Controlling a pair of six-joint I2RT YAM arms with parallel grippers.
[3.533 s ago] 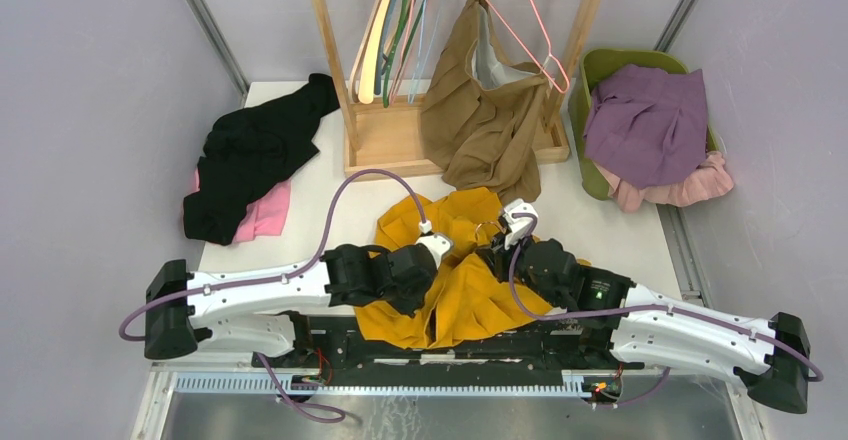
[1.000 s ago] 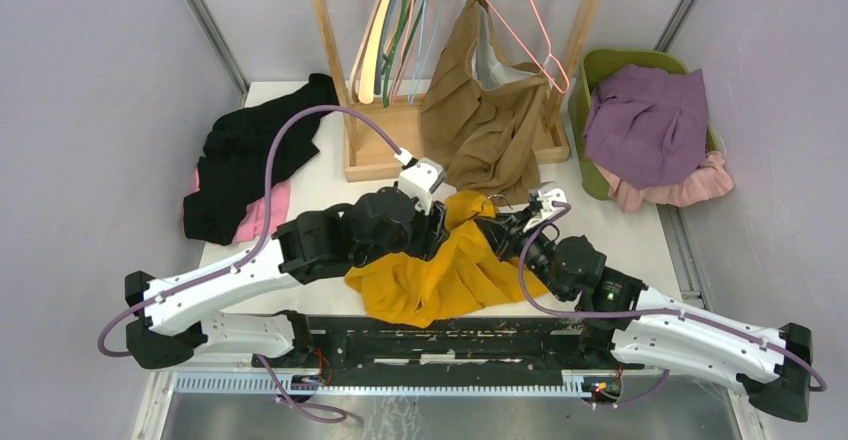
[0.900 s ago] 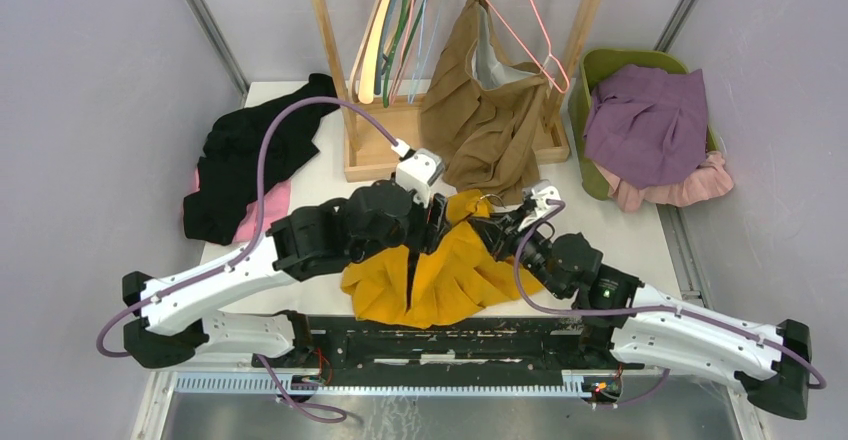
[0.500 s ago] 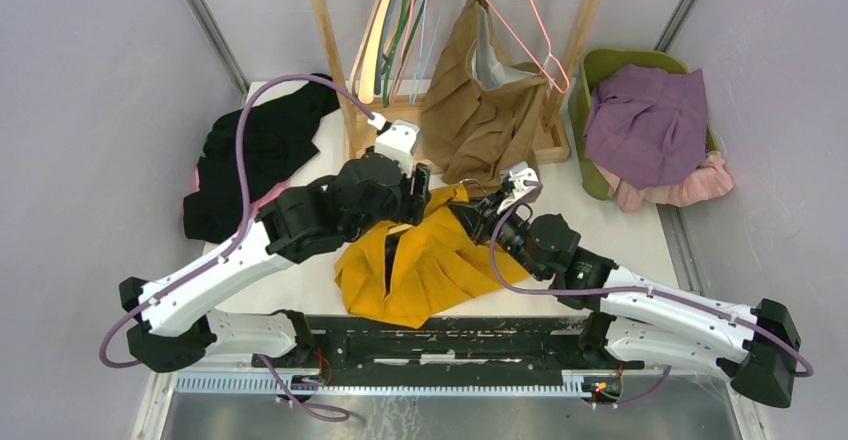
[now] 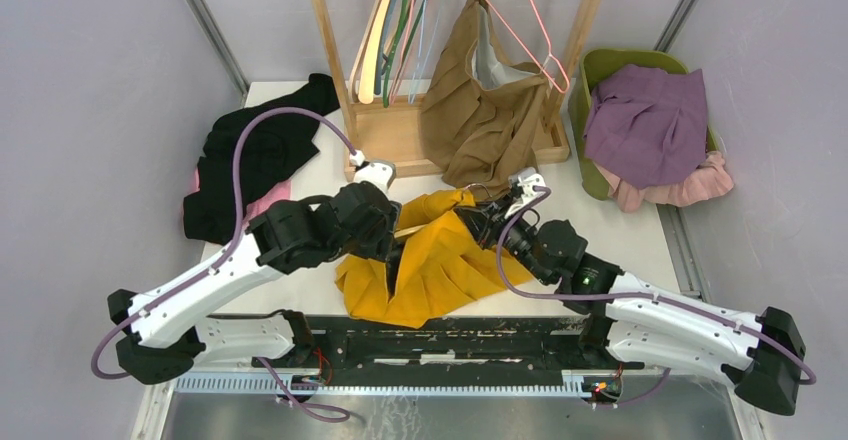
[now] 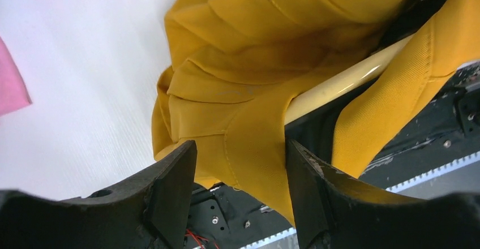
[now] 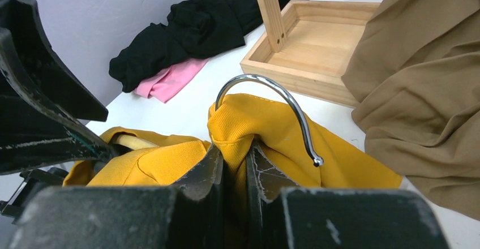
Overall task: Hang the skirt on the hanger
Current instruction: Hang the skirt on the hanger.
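1. Item: skirt (image 5: 430,265), yellow, mid-table by near edge. Waistband lies over hanger (image 6: 339,82) bar.
2. Left claw (image 6: 239,154): part open, straddling waistband, gripping nothing. Has pulled back from rack (image 5: 390,140) in last 0.5 s.
3. Right claw (image 7: 235,154): closed on skirt cloth just under hook (image 7: 266,85).
4. Est.: left side threaded; right side prob. remains.

Hanger (image 6: 339,82): I see only a short cream stretch at mid-right; the rest is under the yellow skirt (image 6: 255,51).
Left gripper (image 6: 240,147): skirt fabric fills the gap at bottom centre; it is not clamped.
Pink garment (image 6: 8,87): cut off by the left edge.
Wooden rack (image 5: 328,50): top cropped by the upper edge.
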